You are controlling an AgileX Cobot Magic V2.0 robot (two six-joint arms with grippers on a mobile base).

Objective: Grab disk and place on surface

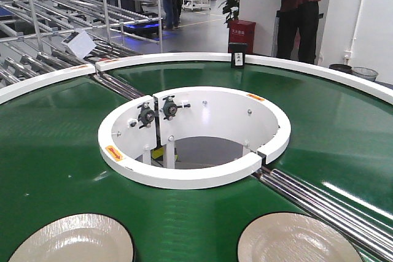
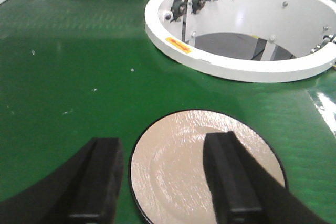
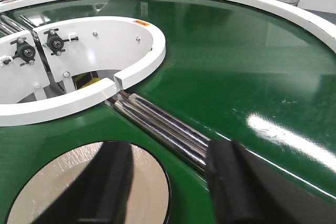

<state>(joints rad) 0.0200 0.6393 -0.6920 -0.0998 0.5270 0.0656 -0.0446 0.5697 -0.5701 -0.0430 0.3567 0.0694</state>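
White ring (image 1: 184, 176) in the middle is an open well: two black bearing blocks (image 1: 158, 113) bolted to its inner wall, floor visible below, nothing loose in it that I can see. Wire bin (image 1: 365, 72) at far right, contents too small to tell. Two disks lie flat on the green belt (image 1: 55, 145) at the near edge. The left disk (image 1: 73, 240) is pale with a dark rim, and the right disk (image 1: 298, 240) sits just beside the steel rollers (image 1: 319, 200) that cross the belt. Outer rim (image 1: 184, 58) is white, with a small black stand (image 1: 238, 58) on it at the back. Room: metal roller racks (image 1: 73, 4) on the left, person (image 1: 299, 4) in a dark red top standing behind the rim. Left gripper (image 2: 163, 145) is high over the left disk (image 2: 178, 166) with its jaws apart. One finger is over the belt just off the disk's edge, the other over the disk; neither touches. Right gripper (image 3: 168, 153) is also spread wide: one finger over the right disk (image 3: 52, 187), the other over the belt past the rollers (image 3: 163, 124). Neither holds anything.
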